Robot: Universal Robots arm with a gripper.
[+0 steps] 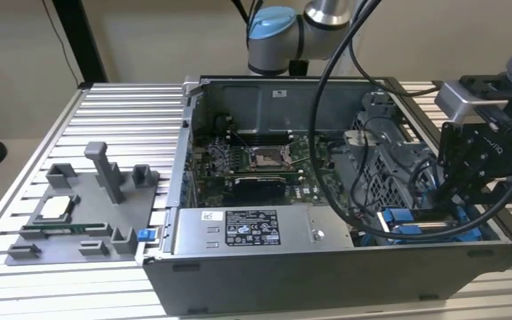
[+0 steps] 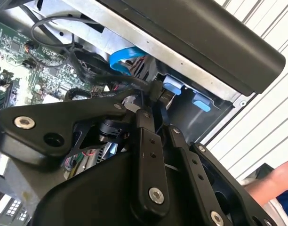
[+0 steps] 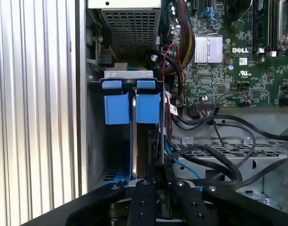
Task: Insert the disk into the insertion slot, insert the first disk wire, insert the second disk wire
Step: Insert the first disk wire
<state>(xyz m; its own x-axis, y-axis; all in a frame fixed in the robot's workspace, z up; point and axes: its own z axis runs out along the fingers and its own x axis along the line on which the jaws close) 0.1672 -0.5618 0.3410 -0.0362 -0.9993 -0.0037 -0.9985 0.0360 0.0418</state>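
The disk (image 3: 133, 107) stands on edge inside the insertion slot (image 3: 94, 141), its blue frame tabs showing at the near end. In the exterior view its blue frame (image 1: 407, 223) sits in the case's front corner on the exterior view's right. My gripper (image 1: 439, 200) reaches down into that corner, just beside the disk. In both wrist views the fingers (image 2: 146, 141) come together on the black connector of a disk wire (image 2: 156, 90), close to a blue tab (image 2: 173, 86). From my gripper (image 3: 158, 172) the black wire (image 3: 219, 157) loops away over the perforated bay.
The open computer case (image 1: 327, 273) lies on a ribbed aluminium table (image 1: 123, 113). Inside are the motherboard (image 1: 256, 160), a grey power-supply box (image 1: 243, 230) and loose black cables (image 1: 345, 193). A grey parts fixture (image 1: 78, 207) is on the exterior view's left. A person's hand (image 2: 271, 181) is nearby.
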